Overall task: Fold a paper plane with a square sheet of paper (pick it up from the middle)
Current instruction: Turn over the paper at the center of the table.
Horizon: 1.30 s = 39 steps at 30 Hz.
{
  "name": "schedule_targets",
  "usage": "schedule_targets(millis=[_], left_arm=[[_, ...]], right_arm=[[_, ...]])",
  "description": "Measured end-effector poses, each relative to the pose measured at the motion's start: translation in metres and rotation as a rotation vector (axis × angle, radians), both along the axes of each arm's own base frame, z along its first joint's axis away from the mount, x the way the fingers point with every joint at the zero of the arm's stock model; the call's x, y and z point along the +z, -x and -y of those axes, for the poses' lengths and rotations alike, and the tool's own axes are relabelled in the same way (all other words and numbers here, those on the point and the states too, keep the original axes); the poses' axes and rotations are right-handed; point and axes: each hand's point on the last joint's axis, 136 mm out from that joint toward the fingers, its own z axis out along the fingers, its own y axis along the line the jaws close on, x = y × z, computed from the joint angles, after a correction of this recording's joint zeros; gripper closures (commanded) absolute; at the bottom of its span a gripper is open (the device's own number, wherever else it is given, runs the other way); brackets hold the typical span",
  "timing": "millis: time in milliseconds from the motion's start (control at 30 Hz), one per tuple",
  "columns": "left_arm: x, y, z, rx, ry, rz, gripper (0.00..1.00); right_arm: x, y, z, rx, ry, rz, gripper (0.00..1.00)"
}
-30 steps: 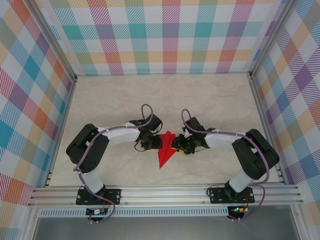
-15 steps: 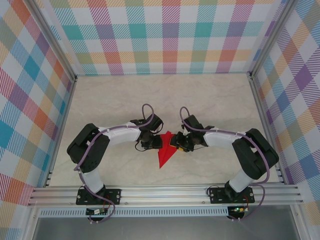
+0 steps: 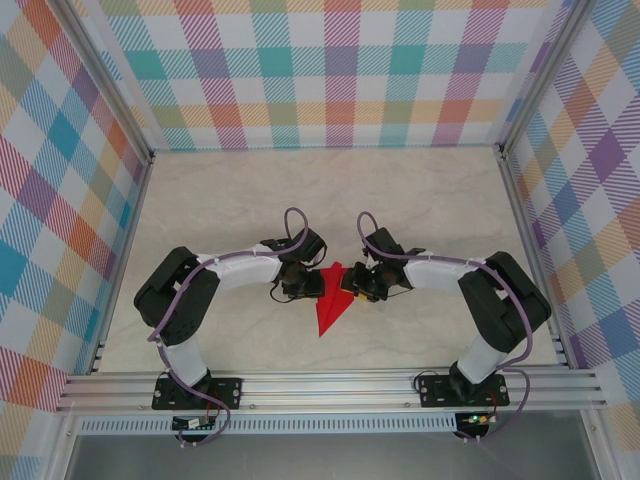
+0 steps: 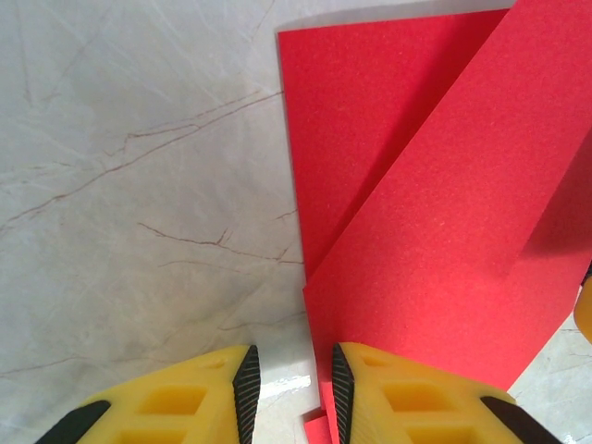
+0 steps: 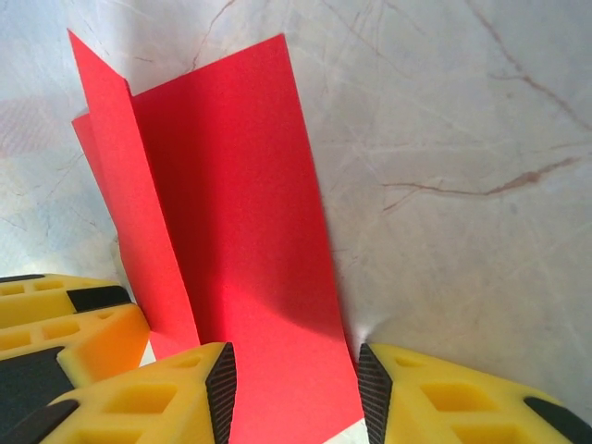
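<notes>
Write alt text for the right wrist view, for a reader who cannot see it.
A partly folded red paper lies on a pale marbled table, one long flap standing up along its left side. Its near end runs between the two yellow, black-padded fingers of the right gripper, spread apart at the bottom edge.

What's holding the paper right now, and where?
Nothing looks clamped. Right gripper straddles a flat flap of the paper plane, jaws apart; left gripper sits open at its opposite edge.
</notes>
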Motion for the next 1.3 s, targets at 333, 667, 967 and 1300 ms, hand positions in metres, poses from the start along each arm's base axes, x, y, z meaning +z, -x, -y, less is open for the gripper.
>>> schedule_targets(millis=[333,667,967,1300], left_arm=[[0.0,0.0,0.0,0.0,-0.001,0.0,0.7],[0.0,0.0,-0.001,0.001,-0.006,0.006,0.71],[0.0,0.0,-0.001,0.001,-0.011,0.023,0.71],[0.0,0.0,-0.001,0.003,-0.012,0.03,0.72]], right_arm=[[0.005,0.008,-0.017,0.053,-0.062,-0.005,0.58],[0.008,0.009,-0.023,0.055,-0.084,-0.009,0.53],[0.009,0.015,-0.021,-0.053,-0.174,-0.027,0.5],[0.023,0.012,-0.031,-0.063,-0.251,0.025,0.59]])
